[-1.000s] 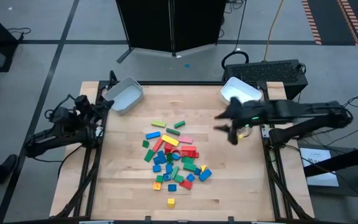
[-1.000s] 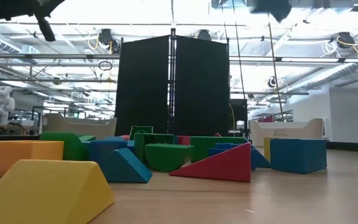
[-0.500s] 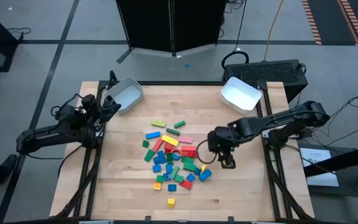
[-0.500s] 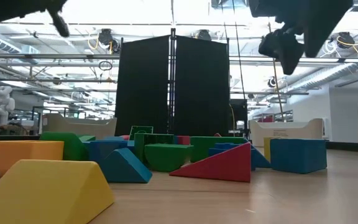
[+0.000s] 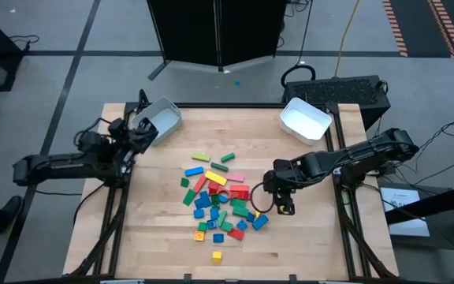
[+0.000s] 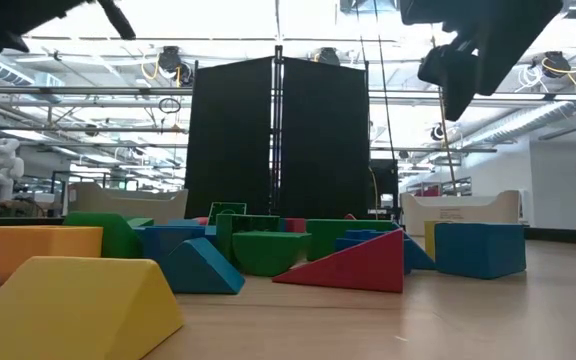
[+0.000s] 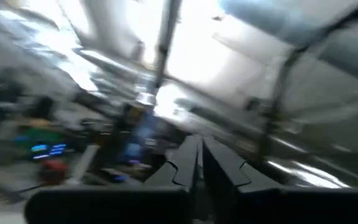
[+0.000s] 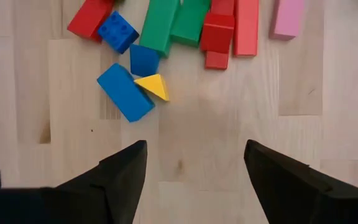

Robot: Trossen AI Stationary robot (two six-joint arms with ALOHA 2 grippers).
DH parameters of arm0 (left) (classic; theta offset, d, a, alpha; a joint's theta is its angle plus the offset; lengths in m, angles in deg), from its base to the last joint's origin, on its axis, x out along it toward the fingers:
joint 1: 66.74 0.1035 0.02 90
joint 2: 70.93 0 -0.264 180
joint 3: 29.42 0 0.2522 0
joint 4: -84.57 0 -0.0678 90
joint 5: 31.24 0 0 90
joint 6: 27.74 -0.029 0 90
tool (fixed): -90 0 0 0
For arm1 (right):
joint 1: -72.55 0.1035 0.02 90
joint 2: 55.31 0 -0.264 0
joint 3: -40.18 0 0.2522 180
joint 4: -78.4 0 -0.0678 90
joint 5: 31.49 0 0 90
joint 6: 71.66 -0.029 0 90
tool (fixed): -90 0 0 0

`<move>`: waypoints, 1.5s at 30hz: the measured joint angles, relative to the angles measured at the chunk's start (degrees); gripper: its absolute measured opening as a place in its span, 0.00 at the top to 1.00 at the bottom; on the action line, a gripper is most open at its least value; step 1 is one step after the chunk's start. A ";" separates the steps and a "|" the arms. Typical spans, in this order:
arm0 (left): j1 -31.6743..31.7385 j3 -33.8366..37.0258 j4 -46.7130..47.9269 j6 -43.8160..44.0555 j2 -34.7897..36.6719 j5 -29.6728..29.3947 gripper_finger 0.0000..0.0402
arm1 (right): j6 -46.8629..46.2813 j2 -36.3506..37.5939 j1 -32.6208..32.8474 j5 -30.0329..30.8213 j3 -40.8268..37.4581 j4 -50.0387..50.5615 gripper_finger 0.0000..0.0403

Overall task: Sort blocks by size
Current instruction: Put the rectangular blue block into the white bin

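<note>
The blocks (image 5: pixel 219 201), small red, blue, green and yellow pieces, lie in a loose heap on the middle of the wooden table; the low view shows them (image 6: pixel 298 250) resting flat on the wood. My right gripper (image 5: pixel 284 207) hangs open just right of the heap, pointing down at bare wood. In its wrist view the right gripper (image 8: pixel 196 149) has nothing between its fingers, and a blue block (image 8: pixel 124 92) and a yellow wedge (image 8: pixel 153 86) lie a little ahead. My left gripper (image 5: pixel 142 128) is shut and raised beside the left bin; its wrist view (image 7: pixel 201 149) shows only the room.
Two white bins stand at the far edge, one at the left corner (image 5: pixel 158 120) and one at the right (image 5: pixel 306 120). A single yellow block (image 5: pixel 217 256) lies apart near the front edge. Bare wood lies right of the heap under my right gripper.
My right gripper has swung from beside the right bin toward the near edge and the heap, sinking and tipping to point down; it has stayed almost still for the last half second. My left gripper has moved toward the left bin and tipped upward.
</note>
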 joint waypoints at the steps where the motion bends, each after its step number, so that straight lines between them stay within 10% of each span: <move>1: 0.04 0.00 0.35 -0.13 -0.53 -2.24 0.91 | -0.03 0.00 -0.02 0.04 0.00 -0.12 0.34; 8: 0.03 0.00 6.41 2.91 -1.08 -14.14 0.90 | -1.00 0.00 -0.44 0.10 0.00 -3.37 0.36; 12: 0.01 0.00 6.26 -1.39 -1.58 -6.86 0.86 | -1.33 0.02 -0.52 0.12 0.00 -5.88 0.35; 26: -0.36 -0.02 10.24 4.36 -2.22 -1.34 0.32 | 1.58 -1.08 0.40 2.50 -0.02 -7.84 0.28; 45: -0.40 0.00 32.10 4.82 -2.59 -0.78 0.30 | 18.98 -13.43 12.02 -0.48 -0.04 -15.57 0.30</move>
